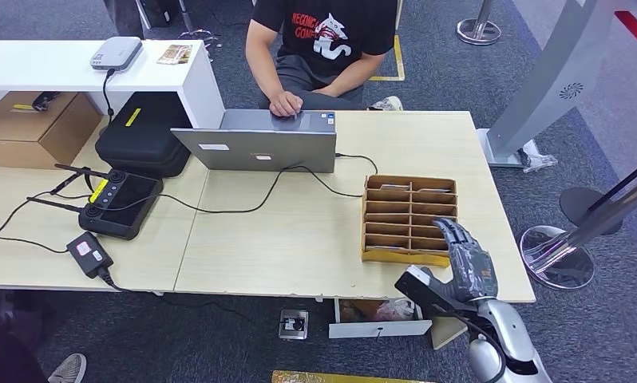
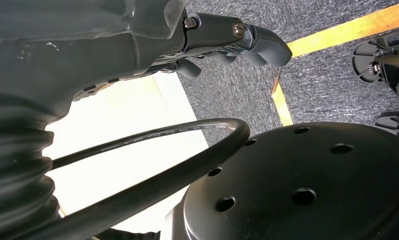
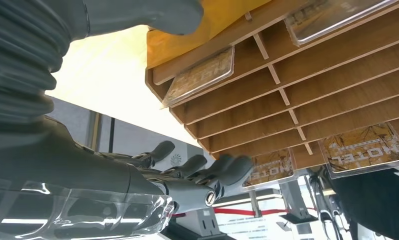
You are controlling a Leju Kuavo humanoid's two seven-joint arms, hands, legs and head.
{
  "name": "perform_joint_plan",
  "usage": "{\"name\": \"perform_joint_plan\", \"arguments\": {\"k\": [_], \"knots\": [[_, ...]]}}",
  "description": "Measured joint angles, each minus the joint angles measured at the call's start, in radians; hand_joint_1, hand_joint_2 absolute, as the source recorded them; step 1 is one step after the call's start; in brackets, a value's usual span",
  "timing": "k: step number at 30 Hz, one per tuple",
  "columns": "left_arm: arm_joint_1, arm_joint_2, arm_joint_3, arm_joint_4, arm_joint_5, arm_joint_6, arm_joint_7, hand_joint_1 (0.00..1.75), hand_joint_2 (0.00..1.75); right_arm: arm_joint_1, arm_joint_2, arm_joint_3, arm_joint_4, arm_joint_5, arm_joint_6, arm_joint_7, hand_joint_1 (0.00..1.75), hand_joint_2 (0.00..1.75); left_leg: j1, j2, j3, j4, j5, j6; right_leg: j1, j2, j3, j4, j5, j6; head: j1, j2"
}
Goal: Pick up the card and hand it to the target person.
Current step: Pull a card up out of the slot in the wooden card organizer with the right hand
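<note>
Right now the cards sit in a brown wooden rack [image 1: 409,220] with many small slots; the rack stands on the pale table [image 1: 299,239], near its front right corner. In the right wrist view one card [image 3: 270,167] with "HOTEL" printed on it pokes out of a slot just beside the dark fingertips [image 3: 232,167]; I cannot tell if they touch it. A second card [image 3: 365,147] pokes out of the slot next to it; a third card [image 3: 200,77] lies a few rows away, near the grey thumb [image 3: 152,15], which rests by the rack's edge.

The right hand [image 1: 467,259] reaches up over the front right corner of the rack; its fingers are spread apart and hold nothing — no card is pinched. The left hand [image 2: 227,42] hangs over grey carpet with a yellow line; its fingers are stretched out, only slightly bent, with nothing seen in them.

Beyond the rack the table is bare out to its right edge and its far edge; to the left there is open table too, crossed by a black cable [image 1: 243,203]. A grey laptop [image 1: 259,144] stands at the far side; a person [image 1: 323,48] in a black shirt sits behind it with one hand on the keys. Further left lie a black controller [image 1: 120,203] with antennas, a small black box [image 1: 89,254] and a black case [image 1: 144,132].
</note>
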Motion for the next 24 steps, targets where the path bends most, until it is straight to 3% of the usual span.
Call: {"name": "perform_joint_plan", "arguments": {"k": [8, 13, 24], "knots": [[0.002, -0.002, -0.001, 0.000, 0.006, 0.000, -0.001, 0.00, 1.75, -0.030, 0.012, 0.001, 0.071, -0.009, -0.016, -0.012, 0.46, 1.75, 0.000, 0.002, 0.000, -0.001, 0.000, 0.000, 0.000, 0.001, 0.000, -0.001, 0.001, 0.000, 0.000, 0.000], [0.003, -0.001, -0.001, 0.000, 0.004, -0.001, -0.001, 0.00, 1.75, -0.037, 0.014, -0.003, 0.085, -0.012, -0.019, -0.015, 0.59, 1.75, 0.000, 0.001, 0.000, 0.000, 0.000, 0.000, 0.000, 0.001, 0.000, 0.000, 0.000, 0.000, 0.000, 0.000], [-0.002, 0.001, -0.001, -0.002, -0.011, 0.001, 0.002, 0.00, 1.75, -0.041, 0.020, 0.000, 0.099, -0.017, -0.027, -0.026, 1.22, 1.75, 0.000, 0.001, 0.000, -0.001, 0.000, 0.000, 0.000, 0.001, 0.000, -0.001, 0.001, 0.000, 0.000, 0.000]]}}
